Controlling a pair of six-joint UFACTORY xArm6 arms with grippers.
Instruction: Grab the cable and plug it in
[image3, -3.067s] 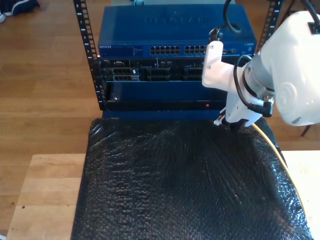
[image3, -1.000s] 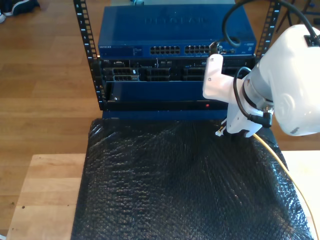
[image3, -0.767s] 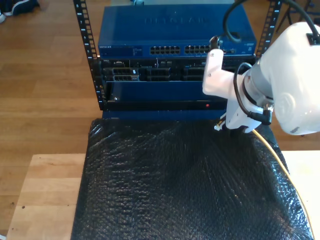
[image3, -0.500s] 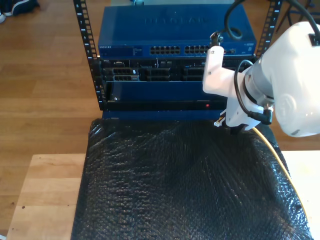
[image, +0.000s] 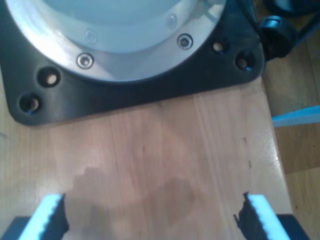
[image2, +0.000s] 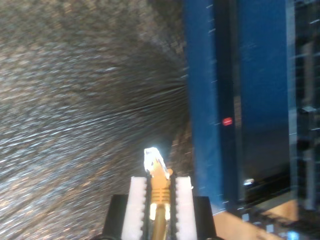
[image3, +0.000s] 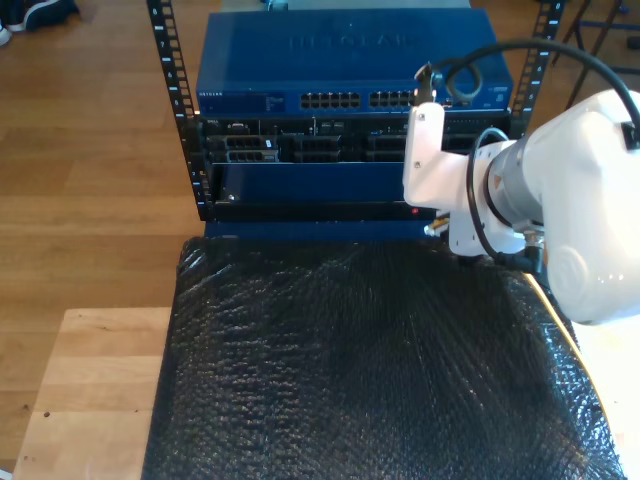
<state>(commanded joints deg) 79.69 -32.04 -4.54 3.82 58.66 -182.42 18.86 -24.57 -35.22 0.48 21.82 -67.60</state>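
Grab's done: my second gripper (image2: 156, 200) is clamped on the cable (image2: 159, 187), plug just short of the blue rack (image3: 350, 75) at the exterior view's right. Next it has to rise and line up with a port, though blur hides which. My first gripper (image: 152, 217) hangs wide open, holding nothing.

A black bubble-wrap sheet (image3: 370, 370) covers most of the near part of the scene, its surface wrinkled and glinting. It lies over a pale wooden table (image3: 90, 390), whose bare top shows at the exterior view's left. Beyond the sheet, at the far side, a black rack frame (image3: 172, 95) with rows of square holes holds blue network gear. The top unit is a blue switch (image3: 340, 60) with a row of ports (image3: 362, 99) along its front. Under it sits a blue panel (image3: 315, 180) with a small red light (image3: 415, 211). A brown wooden floor (image3: 90, 150) spreads around the rack.
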